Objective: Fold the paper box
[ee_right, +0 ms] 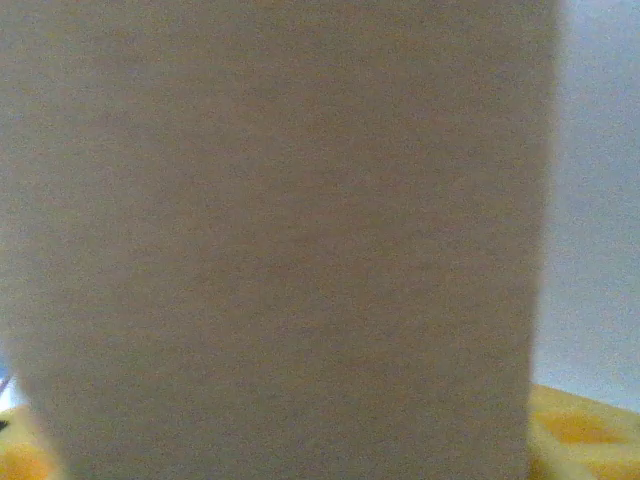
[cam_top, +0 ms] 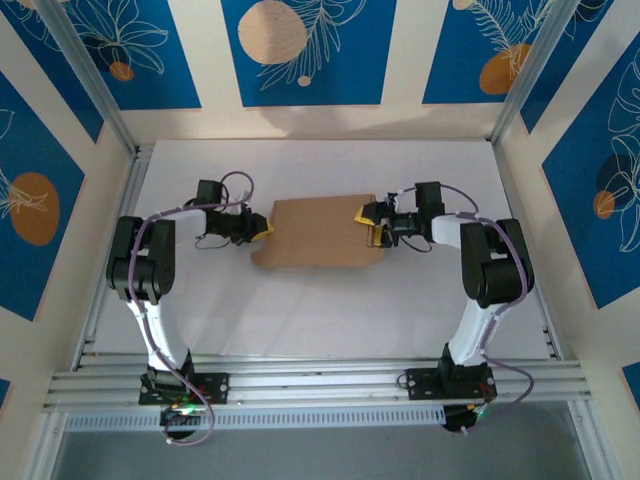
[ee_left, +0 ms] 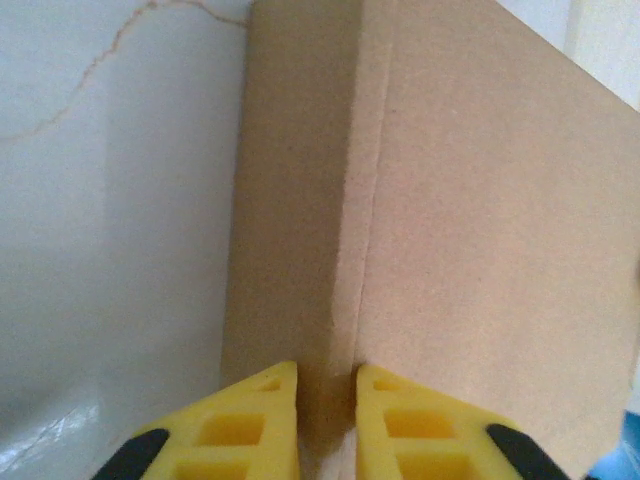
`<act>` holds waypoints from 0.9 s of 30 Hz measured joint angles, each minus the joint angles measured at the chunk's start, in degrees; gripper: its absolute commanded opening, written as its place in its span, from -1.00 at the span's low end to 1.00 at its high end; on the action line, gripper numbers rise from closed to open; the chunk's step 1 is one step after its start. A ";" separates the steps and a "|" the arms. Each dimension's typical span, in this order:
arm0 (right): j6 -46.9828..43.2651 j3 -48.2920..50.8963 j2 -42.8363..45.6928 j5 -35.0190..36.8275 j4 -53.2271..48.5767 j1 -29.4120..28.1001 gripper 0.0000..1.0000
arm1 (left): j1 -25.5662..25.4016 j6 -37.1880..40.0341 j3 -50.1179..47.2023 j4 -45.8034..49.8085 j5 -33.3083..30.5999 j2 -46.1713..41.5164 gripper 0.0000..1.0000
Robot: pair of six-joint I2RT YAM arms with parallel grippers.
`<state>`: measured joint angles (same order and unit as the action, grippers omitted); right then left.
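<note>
The paper box (cam_top: pixel 318 232) is a brown cardboard sheet lying mid-table, with a rounded tab at its near left corner. My left gripper (cam_top: pixel 262 228) is at its left edge. In the left wrist view the yellow fingers (ee_left: pixel 262 420) are shut on a thin upright fold of the paper box (ee_left: pixel 470 250). My right gripper (cam_top: pixel 372 226) straddles the box's right edge, its jaws wide apart. In the right wrist view a blurred cardboard panel (ee_right: pixel 290 230) stands close in front of the camera, between the yellow fingertips (ee_right: pixel 585 432) at the bottom corners.
The white table (cam_top: pixel 320 310) is walled by metal frame posts (cam_top: pixel 95 85) and patterned blue panels. An aluminium rail (cam_top: pixel 320 385) carrying both arm bases runs along the near edge.
</note>
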<state>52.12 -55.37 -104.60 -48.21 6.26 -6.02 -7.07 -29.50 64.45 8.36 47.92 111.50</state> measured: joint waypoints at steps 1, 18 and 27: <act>0.04 0.00 1.09 0.15 -0.13 -0.24 0.04 | 0.00 -0.28 0.00 0.02 -0.17 -0.02 -0.30; 2.29 0.83 9.92 6.64 -9.92 -0.28 -0.17 | -10.38 14.19 -5.84 0.72 -30.80 -30.88 0.43; 12.96 3.02 11.82 5.99 -5.75 -0.13 -0.21 | -36.54 48.11 -23.74 -14.64 -42.36 -42.40 0.77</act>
<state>65.08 -52.36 -92.77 -42.22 0.51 -6.15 -43.62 18.61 40.71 -6.28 5.56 69.10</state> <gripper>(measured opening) 0.549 0.881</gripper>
